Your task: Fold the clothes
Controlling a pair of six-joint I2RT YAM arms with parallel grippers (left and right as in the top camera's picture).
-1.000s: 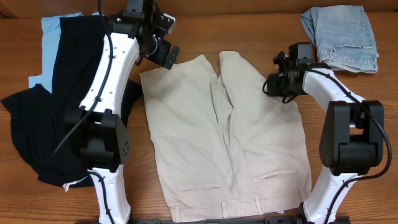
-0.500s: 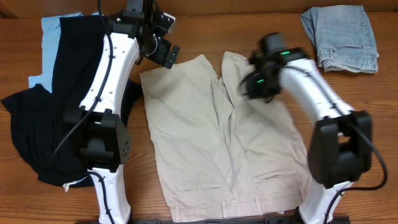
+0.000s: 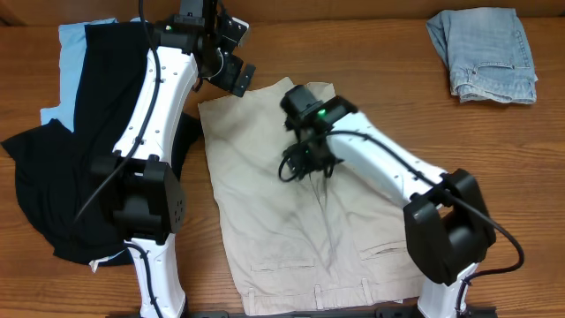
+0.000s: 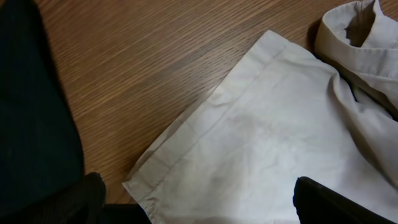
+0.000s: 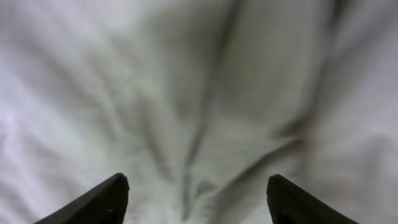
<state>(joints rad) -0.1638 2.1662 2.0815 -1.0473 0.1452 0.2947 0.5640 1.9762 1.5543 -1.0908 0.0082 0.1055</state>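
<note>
The clothes at hand are light beige shorts (image 3: 256, 203), lying flat mid-table with the waistband toward the front edge. Their right leg lies drawn over toward the left one. My right gripper (image 3: 302, 164) hangs open just above the middle of the shorts. In the right wrist view its gripper (image 5: 198, 190) has both fingertips apart over creased beige cloth (image 5: 199, 93), with nothing between them. My left gripper (image 3: 233, 78) is open well above the far hem corner of the left leg. The left wrist view shows that gripper (image 4: 199, 211) with the hem corner (image 4: 155, 180) well below its spread fingers, not pinched.
A black garment (image 3: 53, 177) on top of a light blue one (image 3: 71, 49) covers the table's left side. Folded faded denim (image 3: 485, 53) sits at the far right corner. Bare wood (image 3: 380, 97) shows to the right of the shorts.
My right arm swept left from the right leg's outer edge to the middle of the shorts, bringing that leg over, and its gripper went from shut to open. The left arm has not moved.
</note>
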